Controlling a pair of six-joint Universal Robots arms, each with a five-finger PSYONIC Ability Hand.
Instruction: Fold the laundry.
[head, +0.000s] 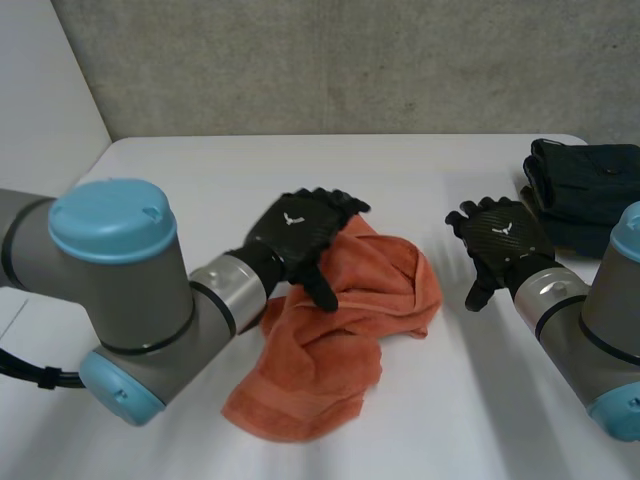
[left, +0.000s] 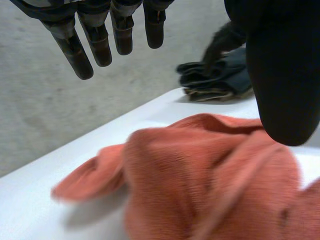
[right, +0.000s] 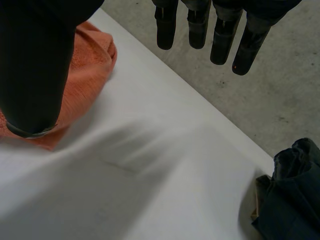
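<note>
The orange towel lies crumpled in a loose heap near the middle of the white table. It is unfolded, with a broad flap trailing toward my side and a rounded bunch at its right.

My left hand hangs over the far-left part of the heap. Its fingers are straight and a little apart, clear of the cloth, with nothing between them. The thumb points down at the towel's top fold, and I cannot tell whether its tip touches the cloth. Nothing is pinched.

My right hand is to the right of the towel, apart from it, above bare table. Its fingers are straight and spread too, the thumb sticks out toward the towel, and it holds nothing. In my right wrist view the towel's near edge sits just beside that thumb, and white tabletop lies under the palm.

Beyond my right hand, at the table's far right corner, sits a stack of dark folded clothes, well apart from the towel. A grey concrete wall rises behind the table's far edge.
</note>
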